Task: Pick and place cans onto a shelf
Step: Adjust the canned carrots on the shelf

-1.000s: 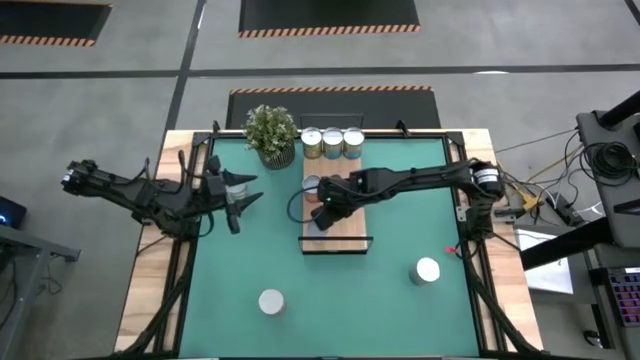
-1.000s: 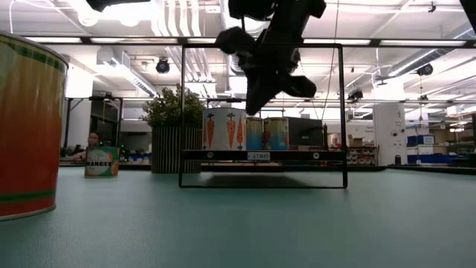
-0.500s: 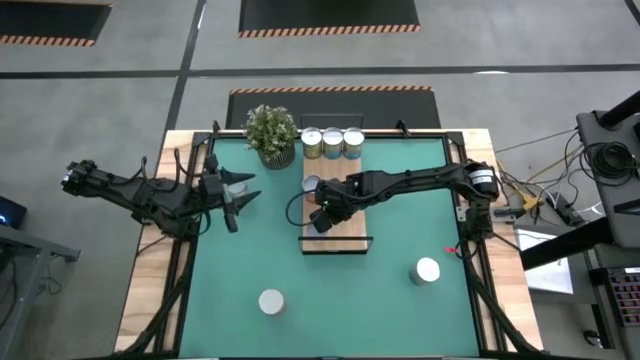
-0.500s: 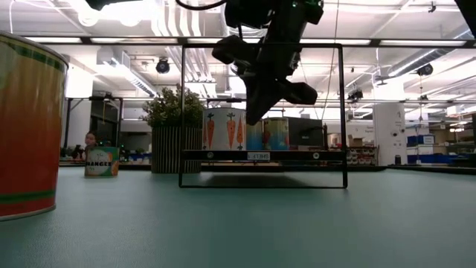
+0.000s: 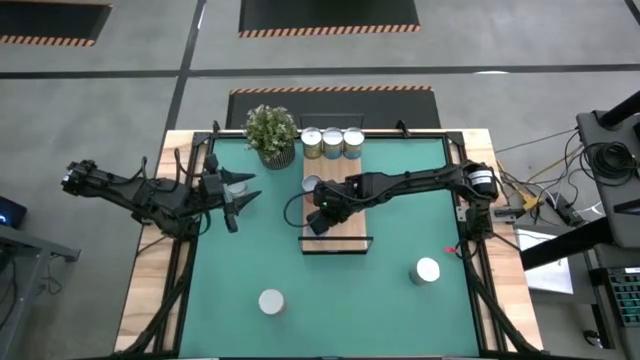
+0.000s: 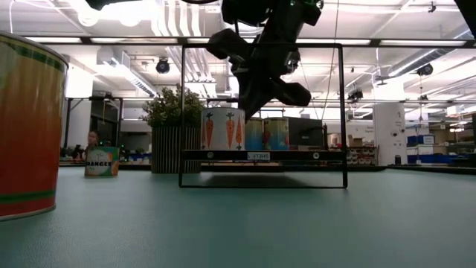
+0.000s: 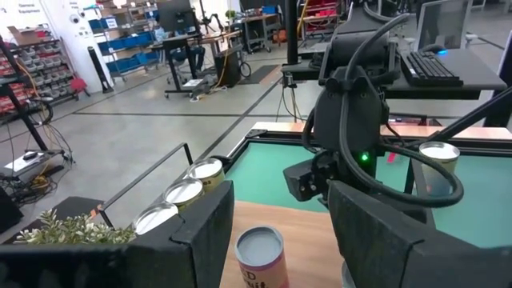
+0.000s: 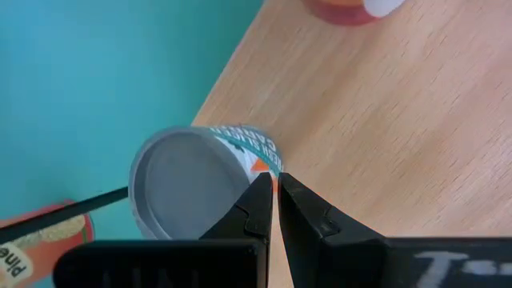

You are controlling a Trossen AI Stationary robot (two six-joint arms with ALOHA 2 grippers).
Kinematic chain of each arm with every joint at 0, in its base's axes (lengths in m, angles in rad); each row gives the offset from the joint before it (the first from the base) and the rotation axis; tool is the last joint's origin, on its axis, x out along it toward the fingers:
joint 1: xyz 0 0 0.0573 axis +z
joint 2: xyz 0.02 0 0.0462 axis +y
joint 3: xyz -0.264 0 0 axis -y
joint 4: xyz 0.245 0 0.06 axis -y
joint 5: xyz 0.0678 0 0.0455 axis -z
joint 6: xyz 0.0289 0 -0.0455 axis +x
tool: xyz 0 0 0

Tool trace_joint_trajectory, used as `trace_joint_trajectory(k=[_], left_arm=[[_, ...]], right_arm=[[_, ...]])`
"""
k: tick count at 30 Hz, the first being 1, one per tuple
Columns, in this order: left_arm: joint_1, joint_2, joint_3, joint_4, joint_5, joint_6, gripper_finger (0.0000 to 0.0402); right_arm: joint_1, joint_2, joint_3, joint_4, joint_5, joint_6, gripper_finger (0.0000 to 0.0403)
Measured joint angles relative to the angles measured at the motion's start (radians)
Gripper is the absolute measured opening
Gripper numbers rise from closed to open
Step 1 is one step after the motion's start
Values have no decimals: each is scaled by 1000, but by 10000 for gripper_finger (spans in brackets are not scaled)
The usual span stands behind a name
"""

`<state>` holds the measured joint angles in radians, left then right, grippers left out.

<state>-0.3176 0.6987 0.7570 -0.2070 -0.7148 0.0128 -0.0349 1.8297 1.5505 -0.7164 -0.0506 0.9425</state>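
The shelf [image 5: 350, 228] is a light wooden board on the green mat. A carrot-labelled can [image 8: 188, 192] stands upright on it by its left edge, also seen in the low view [image 6: 223, 128]. My right gripper [image 8: 274, 196] hangs shut just over that can's top rim and hides it in the high view [image 5: 318, 221]. A red can [image 5: 312, 185] stands farther back on the board. Three cans [image 5: 332, 141] stand in a row on the shelf's far end. My left gripper [image 5: 243, 203] waits open and empty at the mat's left side. My right gripper comes slanting down from the table's right, its shut fingertips [image 8: 260, 192] at the carrot can's top rim [image 8: 244, 172]. Whether they touch the rim cannot be told. The can stands upright on the board.
A potted plant [image 5: 271, 133] stands at the far edge, left of the can row. Two more cans [image 5: 271, 301] [image 5: 427, 270] stand on the mat's near half. An orange-labelled can [image 6: 102, 160] shows far off on the left. Black wire frames [image 6: 260, 46] rise at the shelf's ends.
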Motion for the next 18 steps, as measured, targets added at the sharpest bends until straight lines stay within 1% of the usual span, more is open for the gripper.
trace_joint_trajectory(k=[8, 14, 18], left_arm=[[0, 0, 0, 0, 0, 0, 187], [0, 0, 0, 0, 0, 0, 187], [0, 0, 0, 0, 0, 0, 187]], right_arm=[[2, -8, 27, -91, -10, 1, 13], [16, 6, 25, -85, -11, 13, 13], [21, 20, 25, -50, -28, 14, 13]])
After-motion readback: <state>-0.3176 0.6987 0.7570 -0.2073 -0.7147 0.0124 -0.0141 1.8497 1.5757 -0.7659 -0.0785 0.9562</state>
